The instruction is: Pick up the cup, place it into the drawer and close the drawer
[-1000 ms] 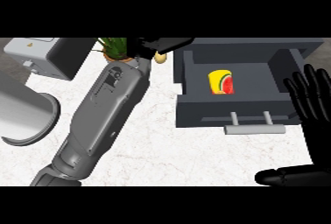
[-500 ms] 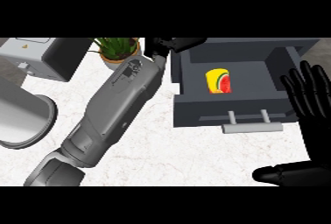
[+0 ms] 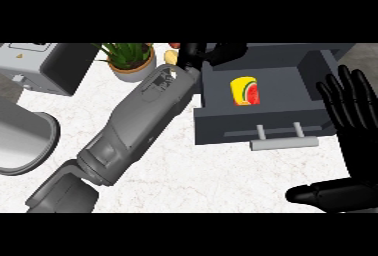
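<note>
head view | left forearm slants up across the counter (image 3: 221, 175); left hand (image 3: 210, 51) at drawer's (image 3: 221, 127) back-left corner, fingers: cannot tell | cup (image 3: 245, 91) lies inside open drawer | right hand (image 3: 354, 110) upright beside drawer, fingers spread

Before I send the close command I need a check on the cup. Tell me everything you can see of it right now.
The cup lies inside the open drawer, near the middle of its floor. It is small, yellow, with a red and green fruit picture on the side that shows. It seems to lie on its side, though the steep view leaves that unsure. Neither hand touches it: the left hand is at the drawer's far left corner, the right hand is open beside the drawer.
</note>
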`<action>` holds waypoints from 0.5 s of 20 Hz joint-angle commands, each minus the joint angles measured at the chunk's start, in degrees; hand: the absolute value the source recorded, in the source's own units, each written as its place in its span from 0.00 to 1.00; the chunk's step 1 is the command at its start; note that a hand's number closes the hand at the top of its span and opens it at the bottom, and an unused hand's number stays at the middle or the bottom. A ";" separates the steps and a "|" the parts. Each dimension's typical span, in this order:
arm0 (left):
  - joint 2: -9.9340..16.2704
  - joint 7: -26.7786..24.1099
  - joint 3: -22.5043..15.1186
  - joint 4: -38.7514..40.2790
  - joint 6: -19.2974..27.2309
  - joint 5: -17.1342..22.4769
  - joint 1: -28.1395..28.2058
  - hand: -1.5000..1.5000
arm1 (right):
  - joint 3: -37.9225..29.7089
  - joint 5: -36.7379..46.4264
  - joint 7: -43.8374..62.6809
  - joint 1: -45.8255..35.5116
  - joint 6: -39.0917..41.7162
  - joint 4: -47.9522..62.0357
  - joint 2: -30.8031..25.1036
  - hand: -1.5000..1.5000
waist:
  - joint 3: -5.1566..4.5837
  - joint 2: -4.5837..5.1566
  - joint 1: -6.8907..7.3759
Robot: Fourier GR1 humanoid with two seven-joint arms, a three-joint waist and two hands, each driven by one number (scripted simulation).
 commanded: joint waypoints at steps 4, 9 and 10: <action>0.00 -1.90 -6.44 4.92 -0.23 3.35 -0.31 1.00 | 0.85 -0.48 3.27 -2.18 -0.76 -1.32 -0.13 0.00 | -0.01 0.32 -1.29; 0.00 2.13 -11.26 7.29 3.23 2.26 -4.20 0.00 | 1.01 -0.56 -0.23 -0.77 1.20 0.06 -0.17 0.00 | 0.05 0.35 -1.68; 0.00 0.02 -13.00 6.99 4.52 2.46 -1.03 0.00 | -0.38 -2.08 0.09 -2.48 1.63 1.29 -0.99 0.00 | 0.08 0.74 -2.81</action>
